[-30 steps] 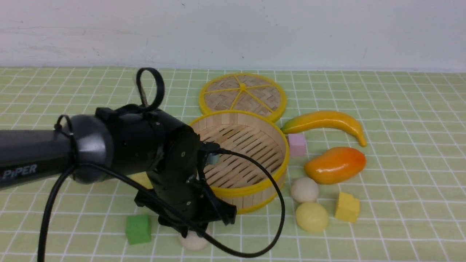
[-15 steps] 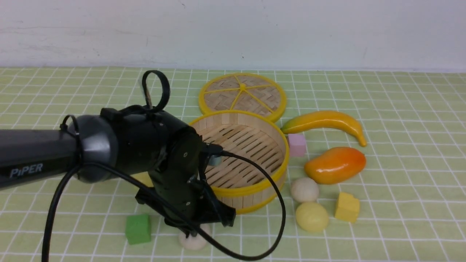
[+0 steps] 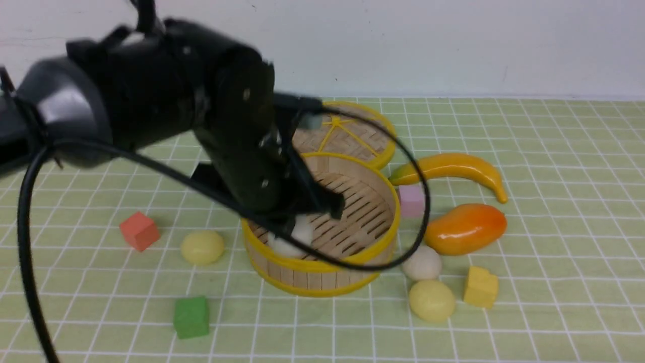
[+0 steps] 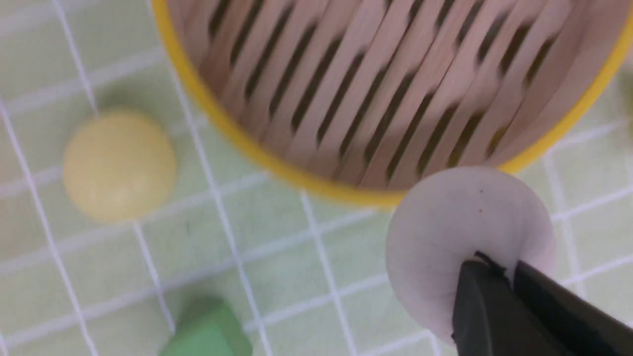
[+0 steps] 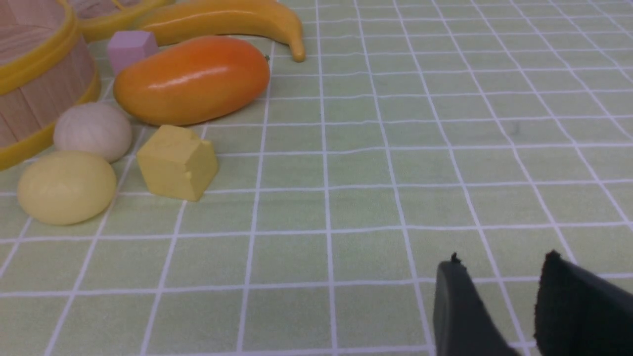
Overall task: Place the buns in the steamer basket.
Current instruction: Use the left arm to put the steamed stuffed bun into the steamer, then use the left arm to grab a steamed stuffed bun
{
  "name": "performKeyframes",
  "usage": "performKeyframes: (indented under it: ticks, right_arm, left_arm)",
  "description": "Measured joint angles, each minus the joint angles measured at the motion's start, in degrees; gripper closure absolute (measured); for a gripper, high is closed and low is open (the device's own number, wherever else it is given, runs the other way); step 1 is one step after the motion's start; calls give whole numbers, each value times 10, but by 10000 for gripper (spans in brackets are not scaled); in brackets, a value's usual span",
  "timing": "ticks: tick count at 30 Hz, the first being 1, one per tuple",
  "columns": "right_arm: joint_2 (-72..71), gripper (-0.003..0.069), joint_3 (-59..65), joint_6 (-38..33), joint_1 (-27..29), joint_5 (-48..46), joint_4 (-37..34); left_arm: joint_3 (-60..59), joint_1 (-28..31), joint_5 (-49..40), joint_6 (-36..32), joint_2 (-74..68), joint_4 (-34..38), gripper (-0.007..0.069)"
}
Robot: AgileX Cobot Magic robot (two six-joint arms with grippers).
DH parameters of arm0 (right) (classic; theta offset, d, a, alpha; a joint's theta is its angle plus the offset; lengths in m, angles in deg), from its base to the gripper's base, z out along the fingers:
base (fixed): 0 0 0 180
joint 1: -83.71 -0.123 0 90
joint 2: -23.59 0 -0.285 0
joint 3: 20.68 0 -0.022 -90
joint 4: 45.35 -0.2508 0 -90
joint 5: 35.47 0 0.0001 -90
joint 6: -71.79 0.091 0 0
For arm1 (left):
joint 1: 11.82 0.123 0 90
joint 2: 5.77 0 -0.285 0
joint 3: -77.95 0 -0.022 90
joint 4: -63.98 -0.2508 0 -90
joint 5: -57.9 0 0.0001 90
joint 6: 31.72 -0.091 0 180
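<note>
My left gripper [image 4: 500,267] is shut on an off-white bun [image 4: 460,232], pinching its edge. It holds this bun [image 3: 295,238] in the air over the near rim of the steamer basket [image 3: 322,267]. The basket's slatted floor is bare. A pale yellow bun [image 3: 202,247] lies on the cloth left of the basket. To the basket's right lie an off-white bun [image 3: 422,262] and a pale yellow bun [image 3: 431,300]. My right gripper [image 5: 499,259] is open and holds nothing, low over the cloth to the right of those two buns; the front view does not show it.
The flat woven lid [image 3: 352,136] lies behind the basket. A banana [image 3: 453,169], a mango [image 3: 463,228], a pink cube [image 3: 411,199] and a yellow cube [image 3: 480,287] crowd the right side. A green cube [image 3: 191,316] and a red cube [image 3: 139,230] lie at the left.
My left gripper shut on the off-white bun at the front of the cloth, then rose and moved back with it to the basket's near rim. The lift uncovered the red cube and the left yellow bun.
</note>
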Motion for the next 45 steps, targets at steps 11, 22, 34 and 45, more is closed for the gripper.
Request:
performKeyframes:
  ticks: [11, 22, 34, 45]
  right_arm:
    - [0, 418, 0, 0, 0, 0, 0]
    - [0, 418, 0, 0, 0, 0, 0]
    - [0, 418, 0, 0, 0, 0, 0]
    - [0, 418, 0, 0, 0, 0, 0]
  left_arm:
    - [60, 0, 27, 2, -135, -63, 630]
    - [61, 0, 22, 28, -151, -63, 381]
    - [63, 97, -28, 28, -59, -49, 307]
    - [8, 253, -23, 4, -66, 67, 373]
